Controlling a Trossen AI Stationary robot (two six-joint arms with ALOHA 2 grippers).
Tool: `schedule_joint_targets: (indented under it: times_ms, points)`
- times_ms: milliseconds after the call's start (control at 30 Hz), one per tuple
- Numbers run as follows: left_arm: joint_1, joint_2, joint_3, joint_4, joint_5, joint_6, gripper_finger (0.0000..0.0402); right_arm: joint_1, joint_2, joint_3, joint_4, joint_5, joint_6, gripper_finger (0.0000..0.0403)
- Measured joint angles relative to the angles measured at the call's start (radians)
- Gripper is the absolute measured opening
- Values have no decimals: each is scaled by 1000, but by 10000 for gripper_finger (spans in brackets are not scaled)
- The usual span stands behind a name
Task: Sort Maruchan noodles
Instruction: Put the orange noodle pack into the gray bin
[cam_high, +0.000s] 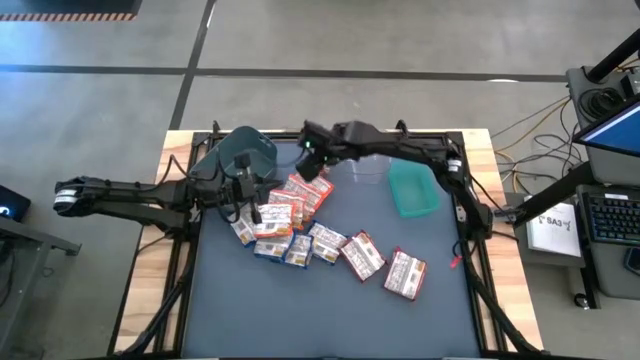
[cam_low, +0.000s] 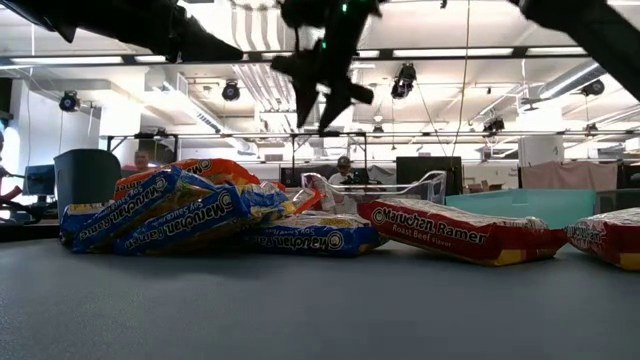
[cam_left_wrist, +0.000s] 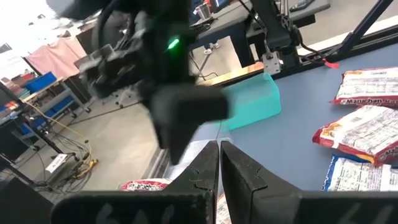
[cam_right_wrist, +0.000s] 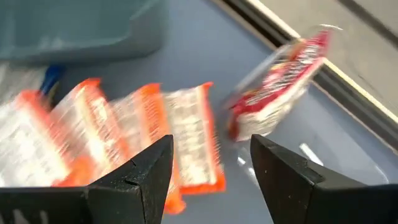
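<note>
On the grey-blue table (cam_high: 330, 310), noodle packets (cam_high: 300, 225) lie under the spread right gripper (cam_high: 312, 166); left gripper (cam_high: 245, 205) pressed together.

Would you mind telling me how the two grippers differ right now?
The left gripper has its fingers shut together, empty; the right gripper has its fingers spread open, also empty. In the high view the left gripper sits at the left edge of the noodle pile, near the grey bin, while the right gripper hangs over the orange packets at the pile's far end. Both are dark and two-fingered.
</note>
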Motion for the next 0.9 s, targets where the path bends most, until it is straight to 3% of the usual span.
schedule_joint_targets:
  times_ms: [300,600,900]
  points:
    - [0,2,0,9,1,-68,0,160,-134,-252,172,4,-114,203]
    - [-16,8,4,-15,2,-329,0,246,-377,-718,589,-22,-219,203]
    - [-109,46,23,-18,35,-536,0,258,-602,-1126,969,-143,-373,203]
